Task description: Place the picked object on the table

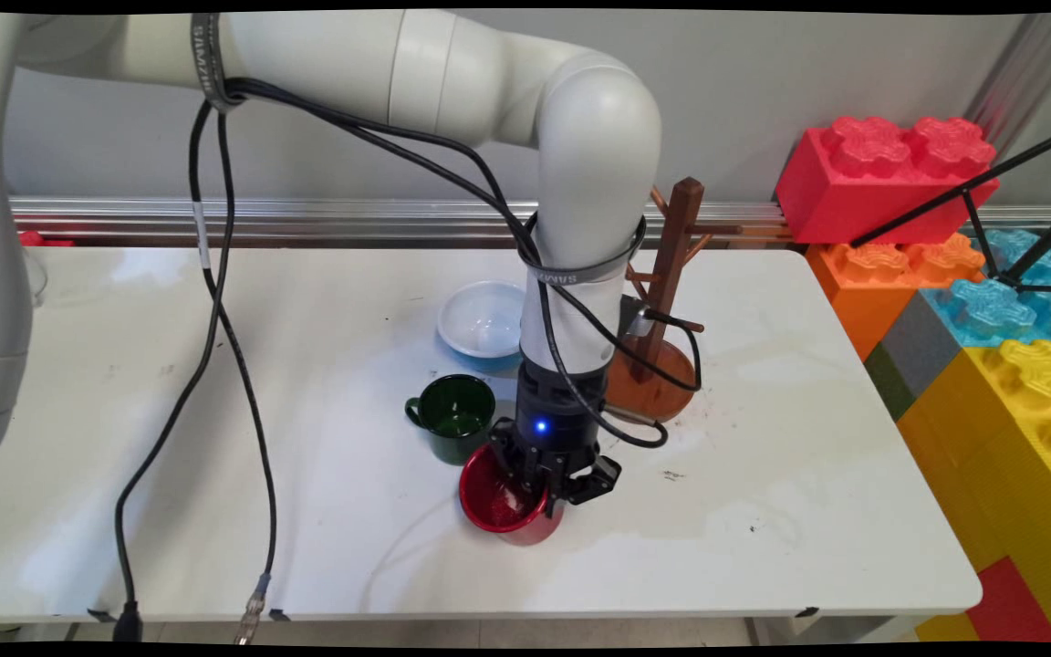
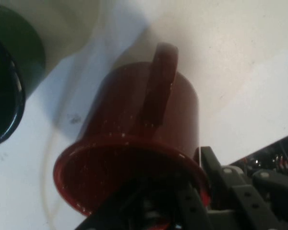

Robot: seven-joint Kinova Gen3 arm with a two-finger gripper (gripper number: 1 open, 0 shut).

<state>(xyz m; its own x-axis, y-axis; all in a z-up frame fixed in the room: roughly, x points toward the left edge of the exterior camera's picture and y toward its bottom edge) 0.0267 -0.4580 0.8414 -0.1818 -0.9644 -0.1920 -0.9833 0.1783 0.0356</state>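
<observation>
Two mugs stand near the middle of the white table (image 1: 215,511), and the nearer one, a red mug (image 1: 500,500), is where the gripper (image 1: 551,493) has its hold: one finger reaches down inside the mouth and the other sits outside the wall, so the fingers look to be pinching the rim on the side away from the green mug. In the hand view the red mug (image 2: 134,148) shows a flared lip, a straight round wall and a strap handle (image 2: 158,86) running down its side, clear of the fingers. It looks glossy and speckled, like enamelled metal, so I judge it light, rigid and rather slippery; a thin rim gives a small bearing face, and the mug could swing or slip if gripped loosely, though it seems unlikely to break. The rim or the handle are the plain places to take it. Just behind and to the picture's left stands the green mug (image 1: 452,416), of like shape and sheen, upright, handle turned left, close to the red one but seemingly apart. Farther back lies a shallow white bowl (image 1: 482,319) with a blue underside. Beside it, partly behind the arm, rises a wooden mug tree (image 1: 667,301) with pegs on a round base.
</observation>
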